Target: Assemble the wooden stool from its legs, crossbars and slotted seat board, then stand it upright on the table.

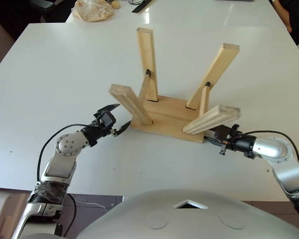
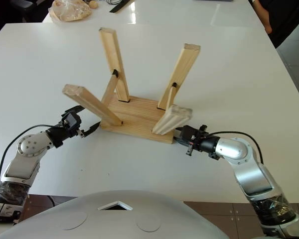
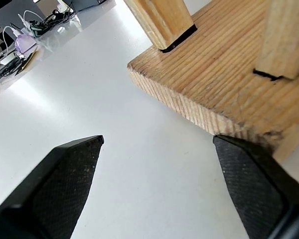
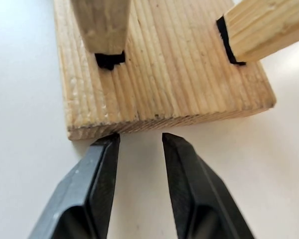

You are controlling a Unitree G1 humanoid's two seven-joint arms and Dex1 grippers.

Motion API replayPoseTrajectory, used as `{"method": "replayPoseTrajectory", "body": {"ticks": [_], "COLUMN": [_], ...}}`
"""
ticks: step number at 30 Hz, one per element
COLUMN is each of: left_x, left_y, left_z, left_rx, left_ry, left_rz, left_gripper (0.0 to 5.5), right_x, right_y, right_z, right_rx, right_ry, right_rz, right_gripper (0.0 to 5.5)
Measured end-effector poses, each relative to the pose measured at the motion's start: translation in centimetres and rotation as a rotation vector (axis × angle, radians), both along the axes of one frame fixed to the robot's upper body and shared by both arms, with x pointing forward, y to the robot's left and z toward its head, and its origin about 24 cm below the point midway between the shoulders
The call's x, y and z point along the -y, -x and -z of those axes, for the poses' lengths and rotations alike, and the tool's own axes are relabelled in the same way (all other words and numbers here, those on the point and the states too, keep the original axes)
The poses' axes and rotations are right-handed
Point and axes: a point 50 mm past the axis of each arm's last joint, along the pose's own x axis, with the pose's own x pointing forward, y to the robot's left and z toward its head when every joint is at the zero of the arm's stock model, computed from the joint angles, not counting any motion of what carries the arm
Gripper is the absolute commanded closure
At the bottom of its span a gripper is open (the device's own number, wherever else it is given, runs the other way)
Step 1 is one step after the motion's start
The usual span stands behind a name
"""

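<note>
Pale wooden stool [image 1: 175, 105] inverted on seat board [image 1: 164, 122], four legs [image 1: 218, 67] splayed up; left gripper [image 1: 121, 115] wide open; right gripper [image 4: 139, 137] slightly open

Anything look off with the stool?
Stool is upside down: board flat on the table, four legs pointing up, splayed unevenly rather than parallel. Left gripper and right gripper sit open at opposite board edges, gripping nothing.

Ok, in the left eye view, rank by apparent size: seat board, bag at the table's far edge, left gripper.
1. Seat board, clearly largest.
2. The bag and left gripper look about alike. The bag is farther off and cut by the frame, so they are left unranked.
</note>
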Motion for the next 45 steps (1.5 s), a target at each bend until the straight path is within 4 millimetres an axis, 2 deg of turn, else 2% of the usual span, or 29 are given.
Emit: {"method": "replayPoseTrajectory", "body": {"ticks": [4,6,7,10,13,16,18,20,23,27,36,45], "left_x": [0.1,-0.1,-0.2,-0.2,-0.2,-0.6,-1.2,-1.6,-1.7,-1.2,-2.1,-2.9], "left_y": [0.6,1.2,1.4,3.4,4.3,4.2,3.6,2.7,1.6,1.7,2.5,2.7], "left_z": [-3.2,-4.1,-4.2,-4.3,-3.7,-3.8,-4.7,-6.2,-8.6,-10.4,-9.9,-10.8], "left_rx": [-0.012,-0.053,-0.066,-0.196,-0.29,-0.321,-0.308,-0.252,-0.18,-0.154,-0.263,-0.31], "left_ry": [0.088,0.077,0.071,0.022,0.015,0.029,0.062,0.106,0.168,0.204,0.18,0.171], "left_rz": [0.011,0.039,0.046,0.148,0.178,0.151,0.115,0.086,0.076,0.112,0.102,0.117], "left_gripper": [1.39,1.39,1.39,1.39,1.39,1.39,1.39,1.39,1.39,1.39,1.39,1.39], "right_x": [1.1,1.4,1.5,1.6,1.2,1.0,1.0,1.1,1.1,1.4,1.8,1.8], "right_y": [-0.5,-0.7,-0.8,-1.4,-1.5,-1.2,-0.6,-0.1,0.0,0.0,0.4,0.7], "right_z": [-2.2,-3.4,-3.6,-5.9,-6.9,-7.0,-6.7,-6.5,-7.1,-7.2,-9.5,-11.9], "right_rx": [-0.022,0.002,0.007,0.08,0.121,0.119,0.087,0.042,0.042,0.019,0.01,-0.015], "right_ry": [-0.085,-0.102,-0.108,-0.145,-0.158,-0.145,-0.129,-0.118,-0.133,-0.13,-0.238,-0.397], "right_rz": [0.018,0.029,0.034,0.043,0.017,-0.001,-0.013,-0.029,-0.044,-0.033,-0.005,-0.038], "right_gripper": [3.9,3.9,3.9,3.9,3.9,3.9,3.9,3.9,3.9,3.9,3.9,3.9]}}
